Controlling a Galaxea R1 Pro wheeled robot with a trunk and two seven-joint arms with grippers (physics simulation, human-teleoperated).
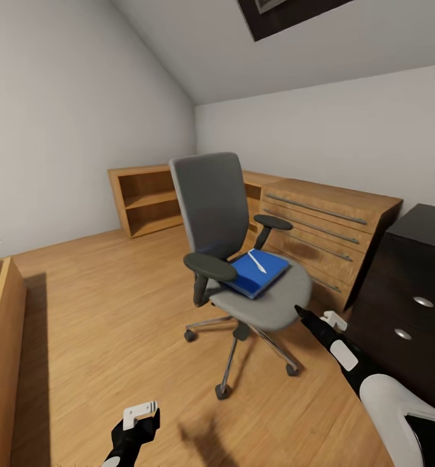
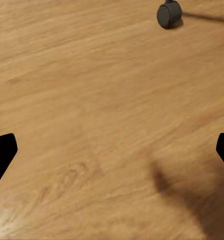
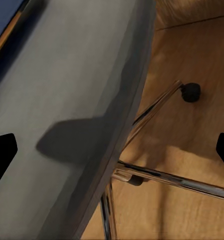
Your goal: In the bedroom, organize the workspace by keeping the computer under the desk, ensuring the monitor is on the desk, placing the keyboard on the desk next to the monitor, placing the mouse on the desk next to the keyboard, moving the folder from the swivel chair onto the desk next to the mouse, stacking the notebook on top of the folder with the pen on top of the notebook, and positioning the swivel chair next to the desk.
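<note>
the swivel chair (image 1: pixel 237 259) stands in the middle of the wooden floor (image 1: pixel 100 311), its grey seat turned toward the robot and its tall back facing the far wall. on the seat lies the blue folder (image 1: pixel 256 272), flat, with the white pen (image 1: pixel 257 261) resting on top of it. behind the chair a light wooden drawer chest (image 1: pixel 321 227) runs along the wall, with a low open shelf (image 1: pixel 146 198) further left, and a dark cabinet (image 1: pixel 419 292) stands at the right. the right gripper (image 1: pixel 308 318) hovers just beside the front edge of the seat; in the right wrist view its fingertips (image 3: pixel 2 150) sit wide apart at the frame's edges, with the grey seat, chrome legs (image 3: pixel 167 177) and a castor (image 3: pixel 191 92) between them, gripping nothing. the left gripper (image 1: pixel 139 415) hangs low over bare floor, well apart from the chair; in the left wrist view its fingers (image 2: pixel 1 150) are likewise spread wide, with only floorboards and one castor (image 2: pixel 169 14) ahead.
</note>
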